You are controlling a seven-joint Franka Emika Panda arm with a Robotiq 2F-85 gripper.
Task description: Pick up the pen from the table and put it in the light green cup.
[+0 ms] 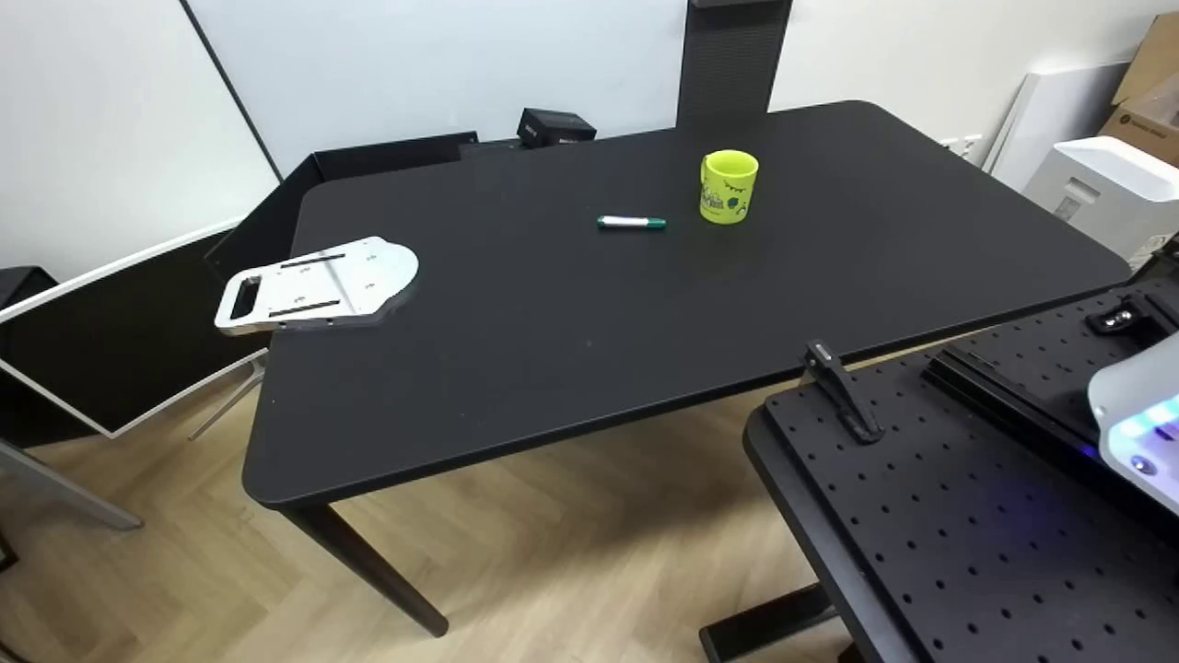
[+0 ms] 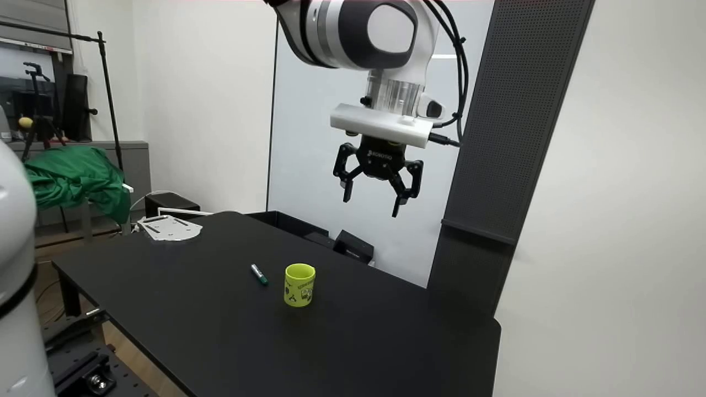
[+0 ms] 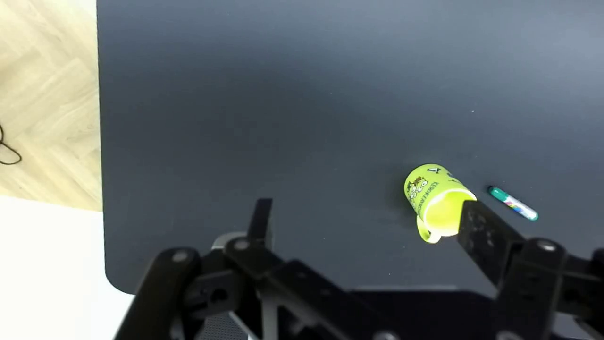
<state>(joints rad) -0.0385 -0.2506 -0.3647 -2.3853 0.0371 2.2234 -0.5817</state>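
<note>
The pen (image 1: 632, 222) lies flat on the black table (image 1: 516, 350); it is short, white in the middle with green ends. It also shows in an exterior view (image 2: 259, 274) and in the wrist view (image 3: 513, 203). The light green cup (image 1: 728, 195) stands upright close beside the pen, apart from it, and shows in an exterior view (image 2: 299, 291) and in the wrist view (image 3: 424, 189). My gripper (image 2: 372, 200) is open and empty, high above the table. In the wrist view the gripper (image 3: 367, 215) has its fingers wide apart; one fingertip overlaps the cup's rim in the picture only.
A white plate with a handle slot (image 1: 322, 281) lies at a table edge, partly overhanging. A black perforated board (image 1: 967, 516) adjoins the table. A black box (image 2: 353, 246) and a tall dark perforated panel (image 2: 513, 121) stand behind the table, near the whiteboard (image 2: 314, 138).
</note>
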